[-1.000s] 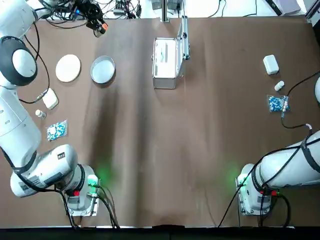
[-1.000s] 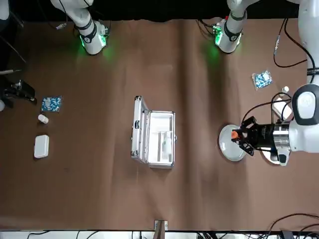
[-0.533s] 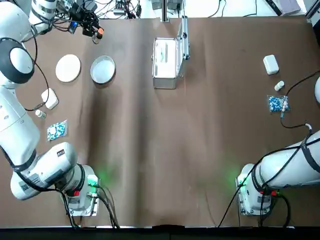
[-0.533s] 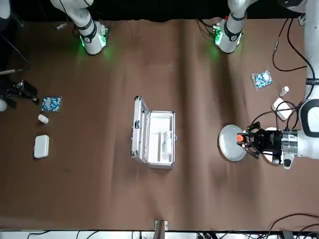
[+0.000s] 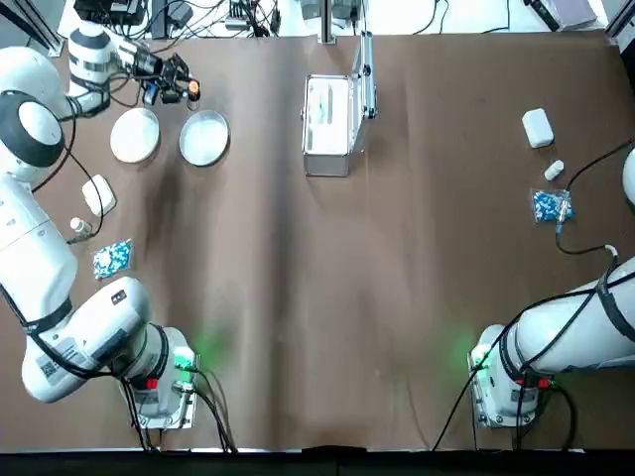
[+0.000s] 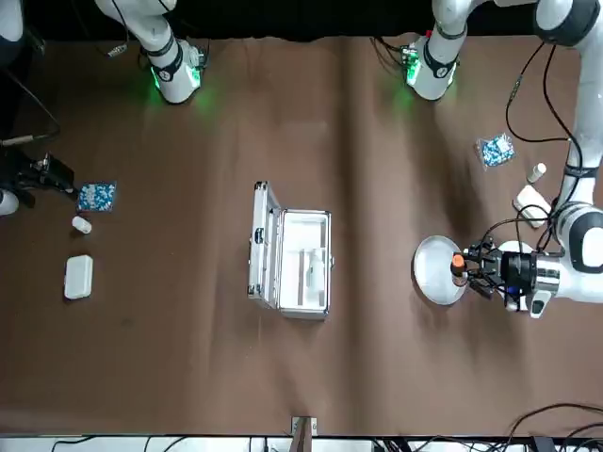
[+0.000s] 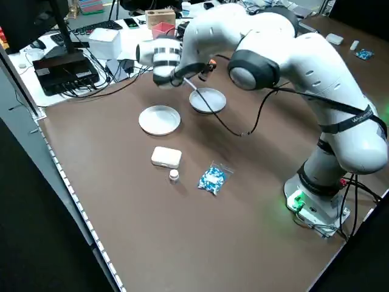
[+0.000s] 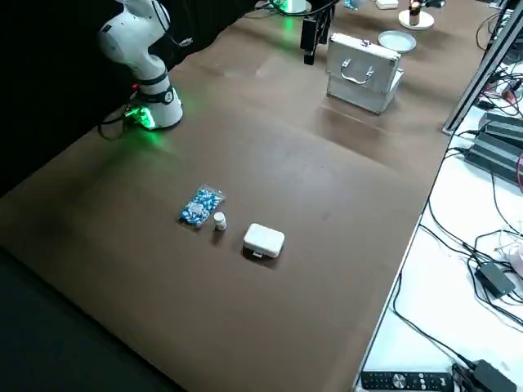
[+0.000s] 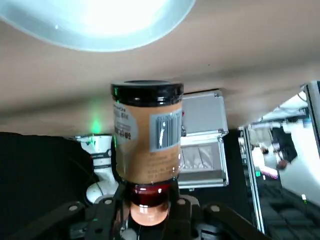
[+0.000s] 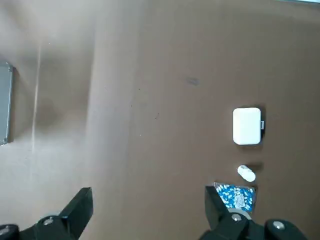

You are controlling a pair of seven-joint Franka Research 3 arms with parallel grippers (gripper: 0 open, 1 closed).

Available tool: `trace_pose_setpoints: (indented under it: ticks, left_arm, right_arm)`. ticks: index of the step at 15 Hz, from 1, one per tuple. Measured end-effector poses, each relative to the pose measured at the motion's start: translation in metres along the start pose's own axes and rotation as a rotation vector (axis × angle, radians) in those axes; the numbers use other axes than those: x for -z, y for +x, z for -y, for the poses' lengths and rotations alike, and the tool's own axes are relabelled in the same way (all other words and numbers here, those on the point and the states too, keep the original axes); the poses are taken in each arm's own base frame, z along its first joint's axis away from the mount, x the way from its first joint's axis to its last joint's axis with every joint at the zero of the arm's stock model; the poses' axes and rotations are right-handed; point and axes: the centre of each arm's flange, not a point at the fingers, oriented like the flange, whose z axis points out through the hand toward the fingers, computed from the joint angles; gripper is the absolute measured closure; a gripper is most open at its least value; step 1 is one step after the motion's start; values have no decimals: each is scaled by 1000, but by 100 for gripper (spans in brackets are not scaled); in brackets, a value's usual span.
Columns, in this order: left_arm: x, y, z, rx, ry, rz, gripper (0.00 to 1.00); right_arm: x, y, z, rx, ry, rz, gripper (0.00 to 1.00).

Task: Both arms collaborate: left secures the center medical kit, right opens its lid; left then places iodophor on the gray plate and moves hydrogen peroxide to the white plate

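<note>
My left gripper [image 5: 171, 87] hangs above the table just beyond the two plates, shut on the orange-red cap of the iodophor [image 9: 147, 135], a brown bottle. The cap [image 6: 458, 263] shows over the edge of the gray plate [image 5: 204, 137], which has nothing on it. The white plate [image 5: 135, 136] lies beside it, farther left. The medical kit [image 5: 330, 127] stands at the table's centre back with its lid [image 5: 367, 71] raised. My right gripper [image 10: 150, 215] is open and holds nothing, off at the table's right side. The hydrogen peroxide is hidden from me.
A small white box [image 5: 98, 195], a vial [image 5: 78, 226] and a blue packet [image 5: 113, 257] lie on the left side. A like white box [image 5: 537, 127], vial [image 5: 554, 171] and blue packet [image 5: 549, 205] lie on the right. Cables run along the back edge.
My left gripper has swung with the iodophor from the table's back edge toward the plates, and the wrist has turned. The kit and plates have stayed put; the right arm has moved slightly farther in over the table.
</note>
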Motion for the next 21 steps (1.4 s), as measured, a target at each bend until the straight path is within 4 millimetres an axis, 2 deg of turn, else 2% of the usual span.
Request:
trace_pose_setpoints:
  ticks: [5,9,19,21]
  left_arm:
    - [-18,66,27,-65,-44,145,67]
    - [-26,97,41,-52,-70,197,67]
    - [-39,125,60,6,-78,257,67]
    - [-38,125,60,9,-81,261,66]
  right_arm:
    - [-3,1,2,3,2,3,1]
    - [-3,3,9,15,2,1,1]
    - [-6,10,18,31,-2,-22,1]
    - [-6,11,21,36,-2,-22,1]
